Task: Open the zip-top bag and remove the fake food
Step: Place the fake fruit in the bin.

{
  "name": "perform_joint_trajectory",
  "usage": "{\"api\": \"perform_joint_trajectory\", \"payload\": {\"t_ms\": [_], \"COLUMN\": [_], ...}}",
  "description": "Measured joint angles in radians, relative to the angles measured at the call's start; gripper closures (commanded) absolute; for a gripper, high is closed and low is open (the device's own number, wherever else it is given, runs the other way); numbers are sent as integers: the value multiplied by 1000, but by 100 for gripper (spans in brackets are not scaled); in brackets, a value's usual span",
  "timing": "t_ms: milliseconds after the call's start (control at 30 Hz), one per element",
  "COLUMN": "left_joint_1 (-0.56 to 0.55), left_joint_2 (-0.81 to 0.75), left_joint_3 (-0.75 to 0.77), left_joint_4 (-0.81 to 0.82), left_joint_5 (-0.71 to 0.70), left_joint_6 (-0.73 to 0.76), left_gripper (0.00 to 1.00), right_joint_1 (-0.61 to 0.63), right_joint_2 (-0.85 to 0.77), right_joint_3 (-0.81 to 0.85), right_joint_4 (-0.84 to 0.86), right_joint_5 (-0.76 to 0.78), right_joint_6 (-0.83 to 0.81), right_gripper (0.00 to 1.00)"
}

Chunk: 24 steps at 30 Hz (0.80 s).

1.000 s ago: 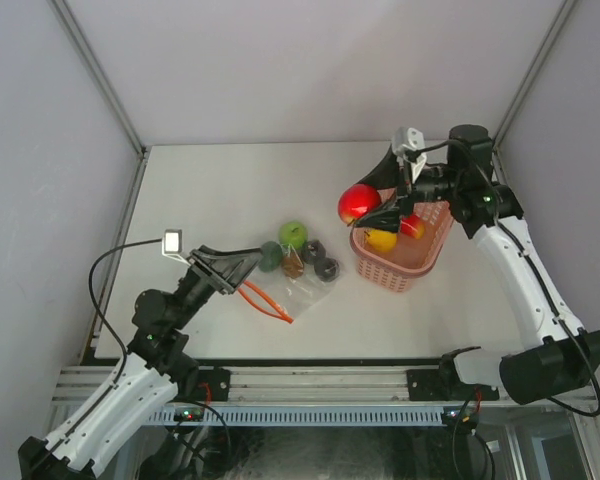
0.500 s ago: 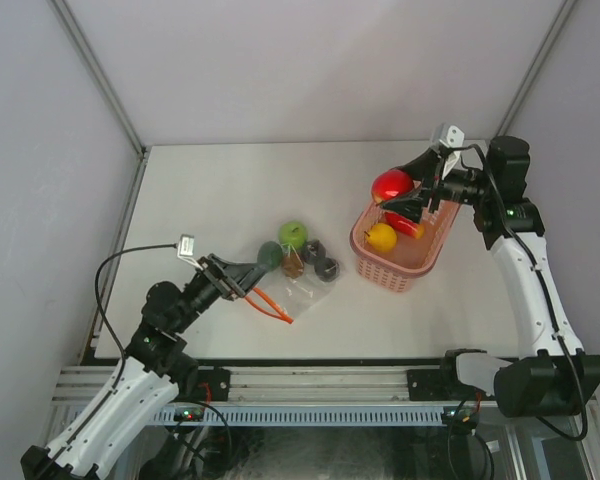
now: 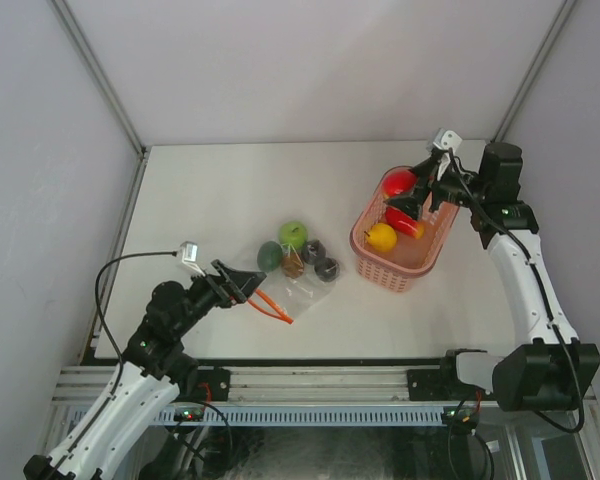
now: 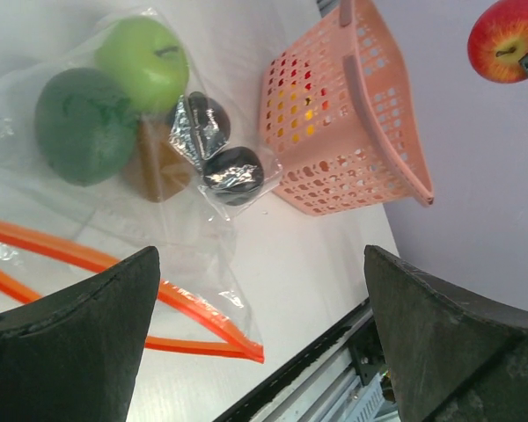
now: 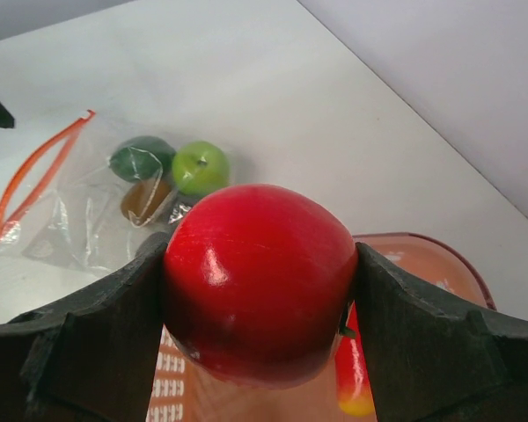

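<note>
The zip-top bag [image 3: 302, 284] lies flat at mid-table, its orange zip strip [image 3: 270, 303] parted into two lines. Inside it are fake food pieces: a light green apple [image 3: 293, 234], a dark green piece [image 3: 270, 254], a brown one [image 3: 293, 265] and two blackish ones [image 3: 326, 268]. My left gripper [image 3: 248, 283] hovers open at the bag's zip edge [image 4: 97, 259], holding nothing. My right gripper [image 3: 408, 192] is shut on a red apple [image 5: 260, 281] above the far end of the pink basket [image 3: 365, 255].
The basket [image 5: 440, 251] holds a yellow fruit [image 3: 381, 237] and a red-and-yellow piece [image 3: 408, 222]. Grey walls close in the table at the back and both sides. The table's near edge with a black rail [image 4: 334, 352] runs just below the bag.
My right gripper carried the red apple to the right, from the basket's left rim to over its far end. The left gripper shifted slightly at the zip edge and stayed open.
</note>
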Motion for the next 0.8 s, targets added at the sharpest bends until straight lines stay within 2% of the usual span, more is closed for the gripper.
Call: {"api": "perform_joint_trajectory", "payload": {"t_ms": [367,800], "left_joint_1": [0,0], "left_joint_2": [-82,-93], "left_joint_3": [0,0], "left_joint_4": [-138,-233], "left_joint_5": [-59,-104], "left_joint_6": [42,51], "left_gripper": [0,0], "right_joint_1": [0,23], "right_joint_2": [77,215], "right_joint_3": [0,0], "right_joint_4": [-42,-44], "right_joint_5": [154,463], "right_joint_6": [-82,-115], "right_gripper": [78,77]}}
